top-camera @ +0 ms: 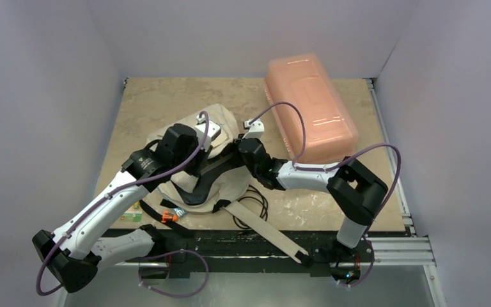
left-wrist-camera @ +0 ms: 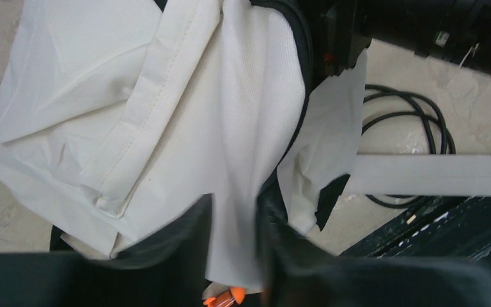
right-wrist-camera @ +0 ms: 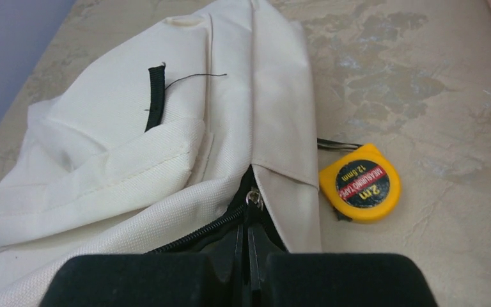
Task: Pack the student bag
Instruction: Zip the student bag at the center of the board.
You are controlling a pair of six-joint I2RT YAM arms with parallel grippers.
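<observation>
The cream student bag (top-camera: 221,117) lies left of the table's middle, its black straps spread toward the front. My left gripper (top-camera: 192,157) is over its middle. In the left wrist view the gripper (left-wrist-camera: 236,256) is partly open around a fold of the bag's cream fabric (left-wrist-camera: 166,96), which runs between the dark fingers. My right gripper (top-camera: 240,151) is at the bag's right side. In the right wrist view the gripper (right-wrist-camera: 246,240) is shut on the black zipper pull (right-wrist-camera: 253,199) of the bag (right-wrist-camera: 134,147). The zipper is partly open and shows dark lining.
A translucent pink plastic box (top-camera: 310,105) stands at the back right. A yellow tape measure (right-wrist-camera: 360,183) lies on the table just right of the bag. An orange-tipped item (top-camera: 169,217) and a green item (top-camera: 131,214) lie near the front left. A beige strap (top-camera: 262,225) and a black cable (top-camera: 259,199) trail toward the front edge.
</observation>
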